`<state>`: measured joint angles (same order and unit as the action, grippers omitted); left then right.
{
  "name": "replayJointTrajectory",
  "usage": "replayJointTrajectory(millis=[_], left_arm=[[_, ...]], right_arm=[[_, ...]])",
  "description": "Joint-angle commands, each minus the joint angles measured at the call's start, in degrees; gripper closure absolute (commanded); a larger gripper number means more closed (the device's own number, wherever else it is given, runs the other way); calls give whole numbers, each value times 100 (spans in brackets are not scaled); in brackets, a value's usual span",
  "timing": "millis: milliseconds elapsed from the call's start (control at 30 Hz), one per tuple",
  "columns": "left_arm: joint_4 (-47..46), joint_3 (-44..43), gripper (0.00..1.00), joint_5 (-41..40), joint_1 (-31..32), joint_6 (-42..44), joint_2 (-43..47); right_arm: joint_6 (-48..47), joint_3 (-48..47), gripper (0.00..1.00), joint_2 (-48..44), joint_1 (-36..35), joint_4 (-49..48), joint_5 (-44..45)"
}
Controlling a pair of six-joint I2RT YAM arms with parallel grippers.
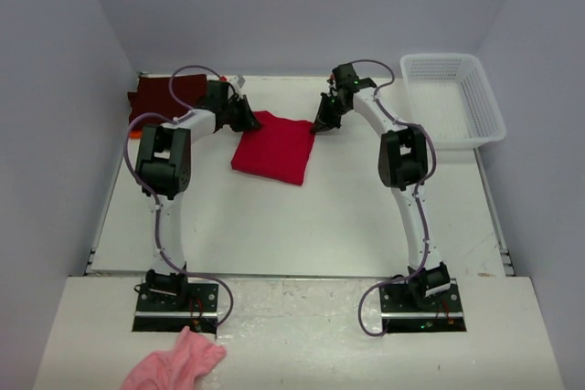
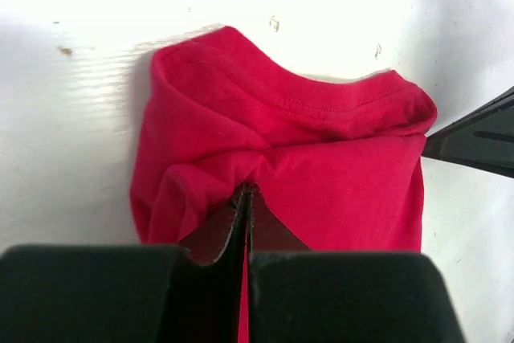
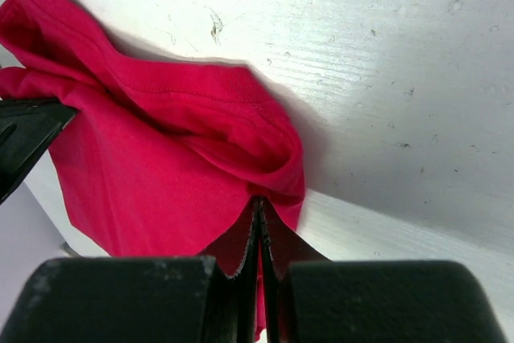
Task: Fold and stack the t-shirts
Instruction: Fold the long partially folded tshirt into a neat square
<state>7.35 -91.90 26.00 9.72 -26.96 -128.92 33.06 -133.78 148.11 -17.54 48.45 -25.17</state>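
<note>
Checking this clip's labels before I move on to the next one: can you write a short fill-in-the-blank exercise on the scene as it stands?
1. The t-shirt pinched by the left claw and the right claw is bright ____.
2. The white basket stands at the table's far ____ corner.
3. The pink fluffy cloth lies by the base of the ____ arm.

Missing words: red; right; left.
</note>
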Motion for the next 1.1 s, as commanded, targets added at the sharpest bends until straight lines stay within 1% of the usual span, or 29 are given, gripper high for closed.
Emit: replayJointTrajectory(millis=[0,100,333,533,733,1067], left_arm=[[-278,241,100,168,-207,139,543],[-357,417,100,142,-260,147,824],[-428,541,100,186,-277,112,1194],[-366,208,100,248,-277,86,791],[-463,49,100,318,-277,-2,308],[-243,-715,100,397,-312,85,-405]], right_arm=[[139,-78,100,-125,-30,33,-208],[113,-289,100,-11,-13,182,-287],[157,-184,100,-81,-13,183,-278],[122,44,100,-221,-13,104,-217],[16,-70,100,-186,-21,262,-94],[43,-61,100,-204,-21,235,-76]])
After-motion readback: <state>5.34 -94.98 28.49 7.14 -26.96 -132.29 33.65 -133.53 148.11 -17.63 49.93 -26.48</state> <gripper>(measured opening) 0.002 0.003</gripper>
